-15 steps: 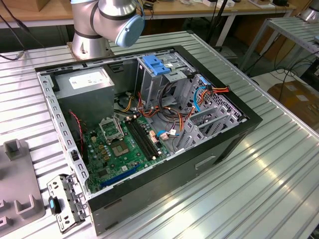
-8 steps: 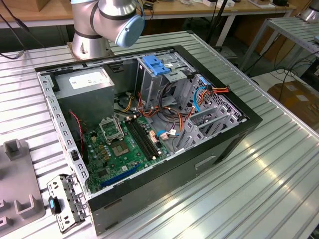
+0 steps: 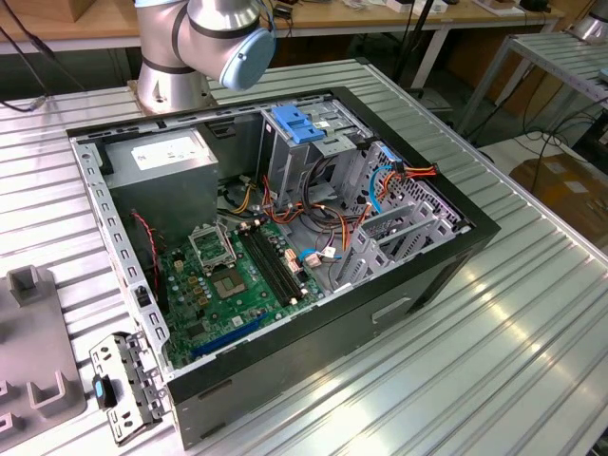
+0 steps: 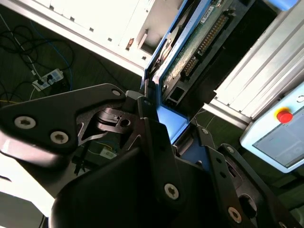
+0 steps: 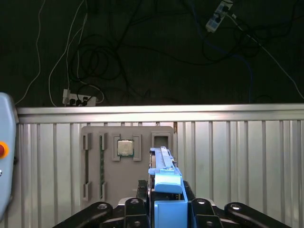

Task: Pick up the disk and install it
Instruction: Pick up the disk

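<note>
The disk point(image 5: 163, 167) stands on edge in my gripper point(image 5: 164, 202), its bright blue carrier clamped between the black fingers. It hangs above the ribbed metal table, just in front of a grey fixture tray point(image 5: 95, 161). In the second wrist view the disk point(image 4: 202, 40) shows its green circuit board side and blue frame edge, rising out of the gripper point(image 4: 159, 121), which is shut on it. The open computer case point(image 3: 432, 275) lies on its side on the table in the exterior view, with drive bays at its far right end.
A light-blue latch plate point(image 3: 299, 123) tops the drive cage. Cables point(image 3: 313, 204) cross the case above the green motherboard point(image 3: 237, 275). The grey tray point(image 3: 28, 332) sits at the exterior view's left, holding a processor chip point(image 5: 125, 147). A pendant with a red button point(image 4: 283, 115) lies nearby.
</note>
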Controlling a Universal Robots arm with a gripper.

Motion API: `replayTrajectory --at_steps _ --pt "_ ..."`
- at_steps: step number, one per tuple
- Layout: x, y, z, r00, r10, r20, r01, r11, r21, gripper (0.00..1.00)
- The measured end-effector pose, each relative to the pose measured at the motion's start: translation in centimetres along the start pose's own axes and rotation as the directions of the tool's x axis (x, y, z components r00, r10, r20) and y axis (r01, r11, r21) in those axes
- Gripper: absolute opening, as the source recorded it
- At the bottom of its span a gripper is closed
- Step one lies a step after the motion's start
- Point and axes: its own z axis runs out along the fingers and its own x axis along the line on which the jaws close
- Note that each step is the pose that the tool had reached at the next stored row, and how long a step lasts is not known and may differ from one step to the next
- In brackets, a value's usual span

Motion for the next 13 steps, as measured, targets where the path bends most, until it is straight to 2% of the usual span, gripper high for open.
replayTrajectory --at_steps 7,11,13 --pt "0.04 0.0 -0.89 1.0 0.0 0.0 0.0 1.0 0.0002 0.37" --pt "0.06 0.01 -1.54 1.0 0.0 0.0 0.0 1.0 0.0 0.37" --pt "0.08 0.01 -2.1 1.0 0.0 0.0 0.0 1.0 -0.0002 0.37"
